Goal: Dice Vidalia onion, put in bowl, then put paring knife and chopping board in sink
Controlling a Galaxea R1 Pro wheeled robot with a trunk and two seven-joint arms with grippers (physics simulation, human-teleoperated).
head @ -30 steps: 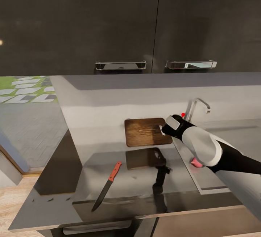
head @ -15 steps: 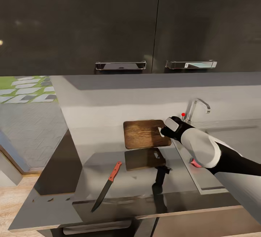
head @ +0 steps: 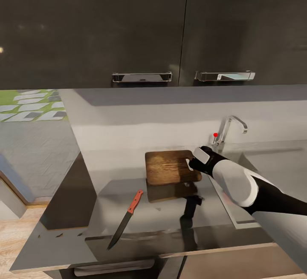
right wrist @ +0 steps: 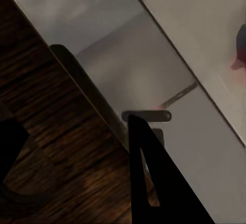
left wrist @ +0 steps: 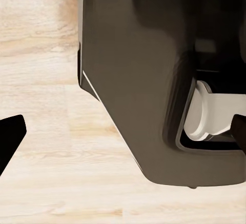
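One gripper, the right gripper [head: 192,162], grips the chopping board [head: 168,167] by its slotted end, raised off the countertop [head: 128,194].
Both right jaws sit closed across the board's edge; keep the board level and lower it flat beside the paring knife [head: 125,219] before fetching the onion from the sink [head: 260,164]. Compared with one second earlier, the board sits lower and closer to its reflection. Left gripper [left wrist: 123,131] hangs open over the floor.
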